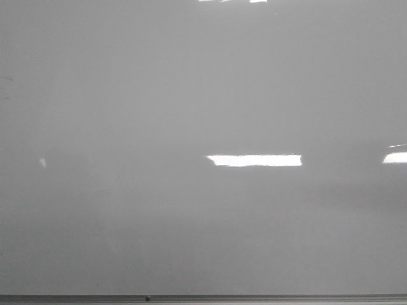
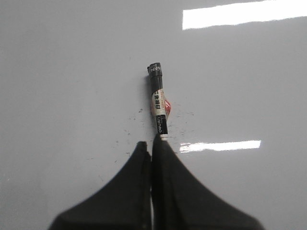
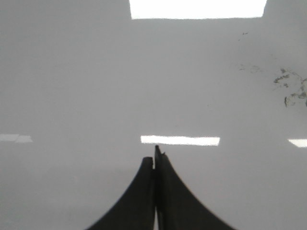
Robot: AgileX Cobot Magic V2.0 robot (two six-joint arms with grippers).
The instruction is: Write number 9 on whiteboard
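Observation:
The whiteboard (image 1: 191, 95) fills the front view, glossy pale grey, with neither gripper showing there. No number 9 is in view on it. In the left wrist view a black and white marker (image 2: 159, 103) lies on the whiteboard (image 2: 72, 72), its capped end pointing away from my left gripper (image 2: 152, 142). That gripper is shut, its tips right at the marker's near end, which is partly hidden behind one finger. My right gripper (image 3: 154, 155) is shut over bare whiteboard (image 3: 72, 72) with nothing between its fingers.
A thin grey frame edge (image 1: 254, 297) runs along the board's near side. Small black ink specks (image 2: 132, 122) dot the board around the marker. Smudged ink marks (image 3: 290, 88) sit off to one side in the right wrist view. Bright rectangular light reflections (image 1: 254, 160) lie on the surface.

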